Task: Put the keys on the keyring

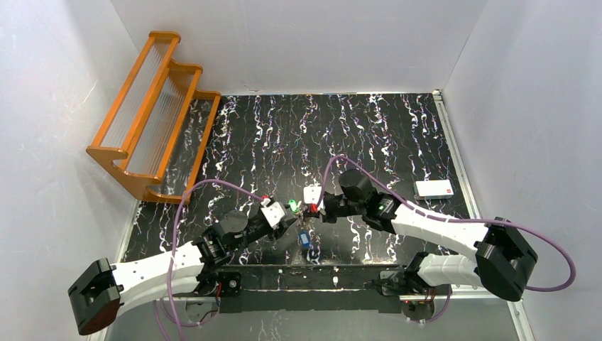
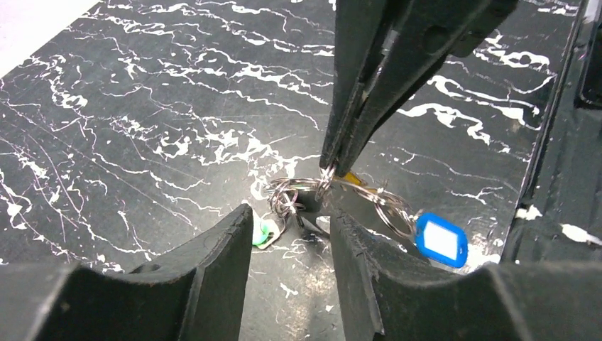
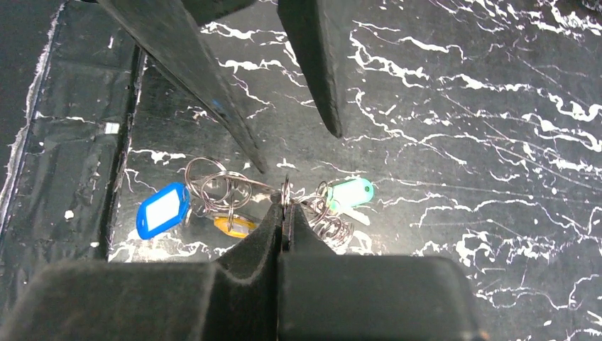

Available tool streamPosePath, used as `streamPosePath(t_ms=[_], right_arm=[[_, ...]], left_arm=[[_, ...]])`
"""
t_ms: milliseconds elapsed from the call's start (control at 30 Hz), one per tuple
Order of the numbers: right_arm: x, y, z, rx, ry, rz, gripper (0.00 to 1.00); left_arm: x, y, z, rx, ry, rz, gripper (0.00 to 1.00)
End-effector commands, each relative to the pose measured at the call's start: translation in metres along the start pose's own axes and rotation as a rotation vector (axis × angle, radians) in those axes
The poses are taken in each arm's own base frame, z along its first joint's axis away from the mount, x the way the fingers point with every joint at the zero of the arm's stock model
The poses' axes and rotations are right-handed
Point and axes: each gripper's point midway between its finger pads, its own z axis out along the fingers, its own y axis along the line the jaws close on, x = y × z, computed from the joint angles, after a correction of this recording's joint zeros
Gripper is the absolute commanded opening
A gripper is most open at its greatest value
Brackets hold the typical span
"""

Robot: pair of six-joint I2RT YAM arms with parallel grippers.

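At the left, the left gripper (image 1: 289, 217), fingers (image 2: 206, 273) spread partway, nothing clamped between them, tips raised well above the tabletop on either side of the near end of the wire tangle; contact with the wire impossible to tell. Just past those tips, the keyring (image 2: 369, 193), a cluster of thin metal loops near the front middle of the table (image 1: 397, 142). Green key (image 3: 350, 193) at one end of the tangle, beside a small coil. Yellow-orange key (image 3: 234, 226) in the middle under the loops. Blue key (image 3: 162, 209) at the other end, nearest the table's front edge, at the tip of a loop. To the right, the right gripper (image 3: 285, 207), fingers pressed tight together, pinching one loop of the keyring on edge, facing the left gripper almost tip to tip. Underneath, black marbled surface with white veins. At far left, an orange stepped rack (image 1: 152, 117) against the white wall (image 1: 57, 106). At right, well apart from the grippers, a small white box (image 1: 434, 188) flat on the table.
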Motion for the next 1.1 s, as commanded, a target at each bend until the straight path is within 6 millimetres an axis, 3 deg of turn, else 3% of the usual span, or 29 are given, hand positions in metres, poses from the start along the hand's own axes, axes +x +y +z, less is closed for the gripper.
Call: streamPosePath(t_ms=[0, 200, 500, 800, 1067], right_arm=[[0.018, 0.010, 0.009, -0.001, 0.054, -0.021, 0.01], [0.019, 0.044, 0.021, -0.165, 0.018, 0.080, 0.01], [0.019, 0.068, 0.031, -0.269, -0.037, 0.248, 0.01], [0.025, 0.069, 0.034, -0.269, -0.018, 0.270, 0.01], [0.020, 0.065, 0.035, -0.258, -0.027, 0.268, 0.01]], left_arm=[[-0.005, 0.004, -0.001, 0.002, 0.037, 0.055, 0.42], [-0.003, -0.007, -0.004, 0.083, 0.072, 0.083, 0.39], [-0.004, -0.020, -0.014, 0.143, 0.065, 0.033, 0.34], [0.000, -0.025, -0.024, 0.165, 0.080, 0.031, 0.31], [0.016, -0.058, -0.020, 0.355, 0.127, 0.018, 0.29]])
